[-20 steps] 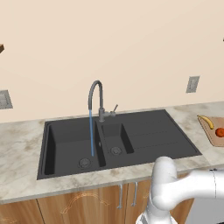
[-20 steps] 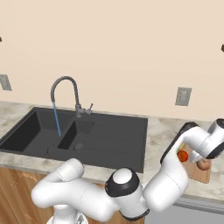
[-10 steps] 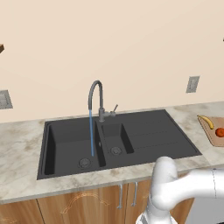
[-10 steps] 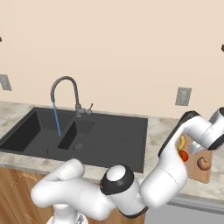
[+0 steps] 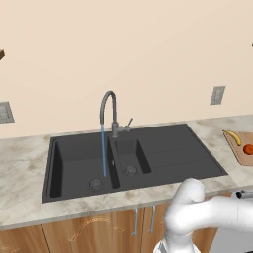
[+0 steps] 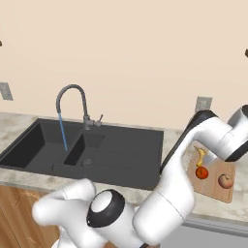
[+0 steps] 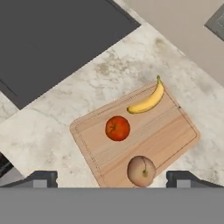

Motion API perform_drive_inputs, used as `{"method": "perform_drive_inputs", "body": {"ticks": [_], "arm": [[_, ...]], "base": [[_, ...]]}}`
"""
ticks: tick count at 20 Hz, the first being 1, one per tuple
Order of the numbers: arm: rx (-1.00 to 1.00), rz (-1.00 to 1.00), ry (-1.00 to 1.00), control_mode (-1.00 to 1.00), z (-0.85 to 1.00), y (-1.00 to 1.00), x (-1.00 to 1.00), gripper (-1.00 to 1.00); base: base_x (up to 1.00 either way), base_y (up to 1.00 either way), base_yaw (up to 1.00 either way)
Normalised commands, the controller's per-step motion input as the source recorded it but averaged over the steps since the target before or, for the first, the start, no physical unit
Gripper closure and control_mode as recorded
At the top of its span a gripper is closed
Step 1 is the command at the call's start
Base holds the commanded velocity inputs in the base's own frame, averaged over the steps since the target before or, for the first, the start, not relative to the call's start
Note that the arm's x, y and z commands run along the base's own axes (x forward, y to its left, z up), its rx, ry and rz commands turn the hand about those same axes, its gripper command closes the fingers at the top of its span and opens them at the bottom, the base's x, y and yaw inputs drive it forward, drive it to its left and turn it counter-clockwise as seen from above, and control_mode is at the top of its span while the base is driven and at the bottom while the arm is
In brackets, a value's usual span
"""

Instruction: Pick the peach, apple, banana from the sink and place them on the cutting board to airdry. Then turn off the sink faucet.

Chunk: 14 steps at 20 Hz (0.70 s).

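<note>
In the hand view my gripper [image 7: 113,178] hangs open above the cutting board [image 7: 168,131], with nothing between its fingertips [image 7: 41,177]. On the board lie the banana [image 7: 148,102], a red-orange round fruit [image 7: 117,128] and a pale tan round fruit [image 7: 141,170]; which is the peach and which the apple I cannot tell. The right base view shows the board [image 6: 213,191] right of the sink [image 6: 126,155], bearing the banana [image 6: 200,156] and both round fruits. The sink faucet [image 5: 114,113] runs a thin blue stream [image 5: 103,153] into the large basin.
The black sink [image 5: 163,148] has a ribbed drainboard on its right side. Marble counter [image 7: 48,131] surrounds the board. Wall outlets [image 5: 218,95] [image 5: 5,112] sit on the beige wall. Wooden cabinet fronts [image 5: 99,230] run below the counter.
My gripper has lifted up and away from the cutting board, its jaws spreading a little wider. The pale round fruit stays on the board. Water keeps running.
</note>
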Motion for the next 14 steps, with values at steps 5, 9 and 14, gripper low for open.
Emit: {"method": "perform_drive_inputs", "body": {"ticks": [5,9,14], "arm": [[-0.26,0.07,-0.26,-1.0,0.11,0.95,-0.93,-1.0],[-0.03,0.15,-0.09,-1.0,0.26,1.0,-0.65,-1.0],[0.0,0.22,0.0,-1.0,0.31,1.0,-0.36,-1.0]], "base": [[0.0,0.0,0.0],[0.0,0.0,0.0],[0.0,0.0,0.0]]}}
